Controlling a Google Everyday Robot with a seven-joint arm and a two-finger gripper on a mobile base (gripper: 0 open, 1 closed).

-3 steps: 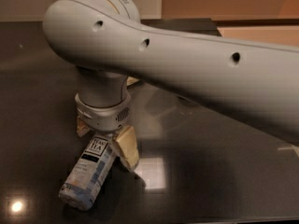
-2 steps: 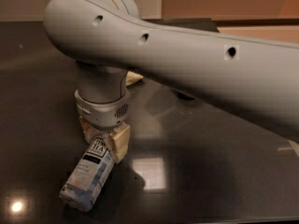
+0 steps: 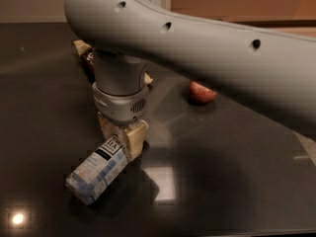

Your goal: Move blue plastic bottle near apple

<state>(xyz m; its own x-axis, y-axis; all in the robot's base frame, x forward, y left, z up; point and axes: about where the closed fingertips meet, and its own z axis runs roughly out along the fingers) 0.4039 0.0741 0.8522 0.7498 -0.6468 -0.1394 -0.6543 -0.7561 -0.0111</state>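
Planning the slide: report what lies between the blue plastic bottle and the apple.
Nothing visible stands on the table between the blue plastic bottle and the apple. The gripper sits at the bottle's upper end.

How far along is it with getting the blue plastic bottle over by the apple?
Done: the gripper is down at the top end of the blue plastic bottle. In hand: getting hold of it; it lies on the dark table. Left: the whole move, since the apple sits well apart, farther back, partly hidden by the arm.
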